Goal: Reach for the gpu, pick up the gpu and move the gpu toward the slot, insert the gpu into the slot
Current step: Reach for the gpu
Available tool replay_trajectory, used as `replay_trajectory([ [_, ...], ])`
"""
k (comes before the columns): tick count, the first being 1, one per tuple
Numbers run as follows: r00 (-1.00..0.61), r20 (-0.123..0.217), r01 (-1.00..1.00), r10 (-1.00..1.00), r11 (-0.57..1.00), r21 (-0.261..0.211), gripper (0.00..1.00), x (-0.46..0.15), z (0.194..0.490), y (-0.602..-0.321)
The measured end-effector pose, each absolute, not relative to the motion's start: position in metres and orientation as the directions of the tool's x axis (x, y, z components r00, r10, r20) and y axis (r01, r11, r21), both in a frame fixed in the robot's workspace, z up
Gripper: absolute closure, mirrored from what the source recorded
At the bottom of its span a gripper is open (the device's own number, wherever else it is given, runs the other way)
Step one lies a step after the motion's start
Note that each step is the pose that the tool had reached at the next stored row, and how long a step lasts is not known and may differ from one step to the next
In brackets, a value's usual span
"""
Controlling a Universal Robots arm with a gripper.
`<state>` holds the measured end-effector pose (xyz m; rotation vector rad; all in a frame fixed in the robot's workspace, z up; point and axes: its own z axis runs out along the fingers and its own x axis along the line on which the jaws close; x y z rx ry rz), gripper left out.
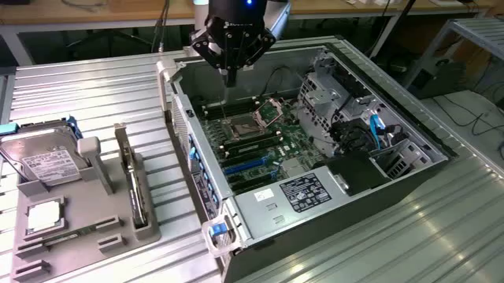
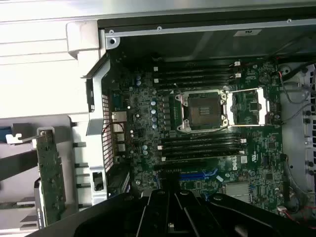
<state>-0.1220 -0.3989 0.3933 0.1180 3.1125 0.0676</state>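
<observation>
exterior view
gripper: hanging over the far end of the open computer case, tips pointing down above the motherboard; pressed together, pinching nothing.
gpu: standing on its long edge in the grey holder, on the exterior view's left, outside the case and well apart from the gripper; silver bracket end farther from the camera.
slot: blue, on the motherboard, between the memory rows and the labelled metal box.
hard drive: propped at a tilt in the holder, toward the exterior view's left of the gpu.
processor chip: lying flat in the holder, nearer the camera than the hard drive.
table: ribbed metal, bearing both holder and case.

wrist view
gripper: dark, closed on itself with nothing between, above the motherboard.
gpu: green card upright in the holder, beyond the perforated case wall, apart from the gripper.
slot: blue, near the gripper's tip, beside a bank of memory rows.
processor socket: metal frame lid swung open to one side, set between two banks of memory rows.
</observation>
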Motion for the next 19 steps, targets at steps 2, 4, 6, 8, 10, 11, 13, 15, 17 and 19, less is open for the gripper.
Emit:
replay_trajectory([
  [2, -0.997, -0.024, 0.075, 0.076, 0.996, 0.044, 0.89, -0.127, 0.393, -0.399],
  [4, -0.997, -0.024, 0.075, 0.076, 0.996, 0.044, 0.89, -0.132, 0.393, -0.399],
  [6, -0.997, -0.024, 0.075, 0.076, 0.996, 0.044, 0.89, -0.137, 0.393, -0.399],
  [8, -0.997, -0.024, 0.075, 0.076, 0.996, 0.044, 0.89, -0.140, 0.393, -0.399],
  [10, -0.997, -0.024, 0.075, 0.076, 0.996, 0.044, 0.89, -0.143, 0.393, -0.399],
  [11, -0.997, -0.024, 0.075, 0.076, 0.996, 0.044, 0.89, -0.145, 0.393, -0.399],
  [13, -0.997, -0.024, 0.075, 0.076, 0.996, 0.044, 0.89, -0.148, 0.393, -0.399],
  [15, -0.997, -0.024, 0.075, 0.076, 0.996, 0.044, 0.89, -0.151, 0.393, -0.399],
  [17, -0.997, -0.024, 0.075, 0.076, 0.996, 0.044, 0.89, -0.154, 0.393, -0.399],
  [19, -0.997, -0.024, 0.075, 0.076, 0.996, 0.044, 0.89, -0.159, 0.393, -0.399],
])
